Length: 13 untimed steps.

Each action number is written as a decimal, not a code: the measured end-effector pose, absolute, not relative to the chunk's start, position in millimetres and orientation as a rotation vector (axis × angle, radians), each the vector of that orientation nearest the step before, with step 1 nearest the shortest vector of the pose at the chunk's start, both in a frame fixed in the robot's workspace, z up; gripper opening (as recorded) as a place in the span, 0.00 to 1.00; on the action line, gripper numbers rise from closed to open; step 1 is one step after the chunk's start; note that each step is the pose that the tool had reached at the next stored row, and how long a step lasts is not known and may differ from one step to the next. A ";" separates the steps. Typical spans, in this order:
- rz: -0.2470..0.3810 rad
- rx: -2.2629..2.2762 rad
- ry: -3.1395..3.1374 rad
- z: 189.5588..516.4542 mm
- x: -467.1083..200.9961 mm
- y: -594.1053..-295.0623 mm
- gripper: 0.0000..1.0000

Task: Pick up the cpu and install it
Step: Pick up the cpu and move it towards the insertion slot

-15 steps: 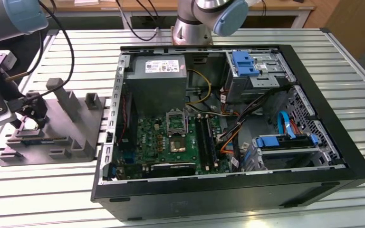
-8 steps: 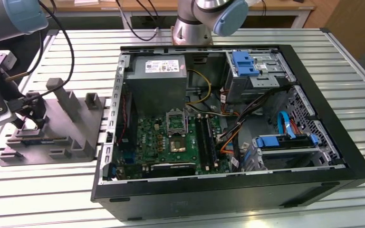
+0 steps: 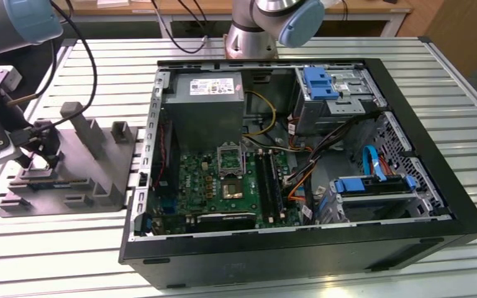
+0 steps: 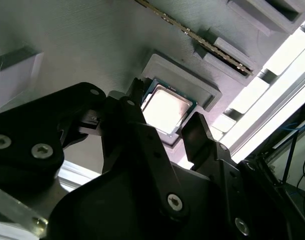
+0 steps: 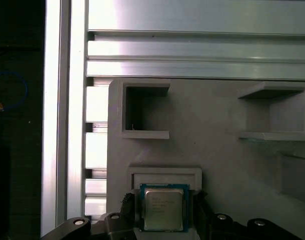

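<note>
Risk: the cpu [image 4: 165,107] could tip or skew in its seat on the grey holder [image 3: 106,180] and come up crooked, or slip out of the pinch.
Cause: in my judgement, fingers closing off-centre, or one tip catching the raised wall of the holder's pocket before it meets the chip's edge. The rim is thin, so there is little to grip.
Second risk: pressing down too far would push the tips against the holder itself instead of the chip.
Cpu: lying flat, silvery top up, in the shallow raised pocket on the holder, not lifted.
Fingers: spread, one on each side of the chip. In both wrist views a narrow gap seems to separate each tip from the chip's edge, so nothing is pinched.
Gripper [image 3: 41,158]: low over the holder and straddling the pocket.
Arm pose: wrist above the holder, tool pointing down at it, cables trailing up from the wrist.
Task standing: chip not yet gripped.
</note>
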<state>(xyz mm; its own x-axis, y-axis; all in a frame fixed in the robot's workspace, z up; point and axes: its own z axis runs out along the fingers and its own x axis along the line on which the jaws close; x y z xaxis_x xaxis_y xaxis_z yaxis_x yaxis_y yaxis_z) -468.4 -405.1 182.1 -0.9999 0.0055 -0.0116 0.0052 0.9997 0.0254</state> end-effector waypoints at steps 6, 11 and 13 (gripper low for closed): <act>0.040 0.008 3.130 182.7 -468.5 -405.1 0.58; 0.040 0.008 3.130 182.8 -468.4 -405.1 0.58; 0.040 0.008 3.130 182.8 -468.4 -405.1 0.58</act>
